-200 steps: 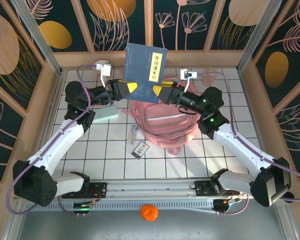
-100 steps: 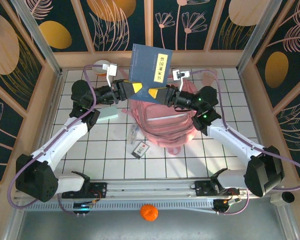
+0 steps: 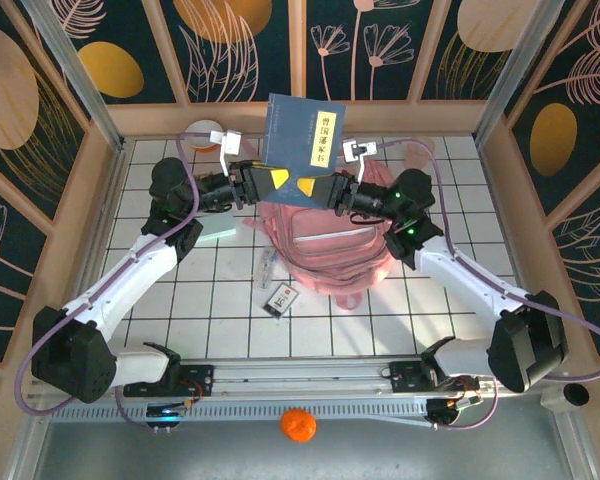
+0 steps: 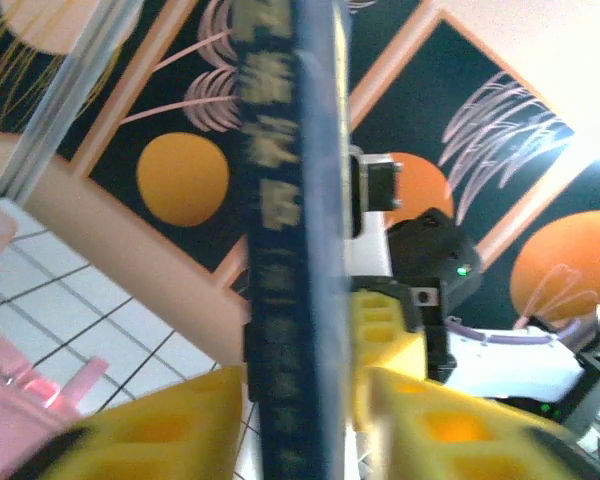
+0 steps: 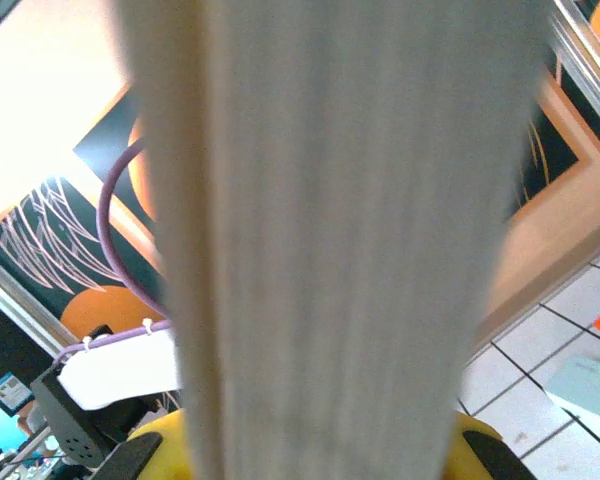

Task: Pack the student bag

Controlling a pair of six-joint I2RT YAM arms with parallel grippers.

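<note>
A dark blue book [image 3: 300, 135] with a yellow title strip stands upright in the air above the student bag [image 3: 330, 250], a big pink backpack lying at mid-table. My right gripper [image 3: 308, 186] is shut on the book's lower right edge; its page edge [image 5: 330, 250] sits between the yellow fingers [image 5: 480, 440]. My left gripper [image 3: 277, 182] is at the lower left edge. Its jaws flank the spine [image 4: 290, 250], one finger against it and a slim gap at the other finger [image 4: 420, 420]. The bag's pink fabric [image 4: 10, 400] shows below.
A pale green flat item [image 3: 218, 228] lies left of the bag. A small box [image 3: 282, 298] and a slim clear item [image 3: 268, 265] lie in front of it. An orange ball [image 3: 298, 424] rests beyond the front rail. Wooden walls ring the tiled table.
The book has shifted slightly right and stands more upright. My right gripper has closed onto its edge, and my left gripper's jaws have parted from it.
</note>
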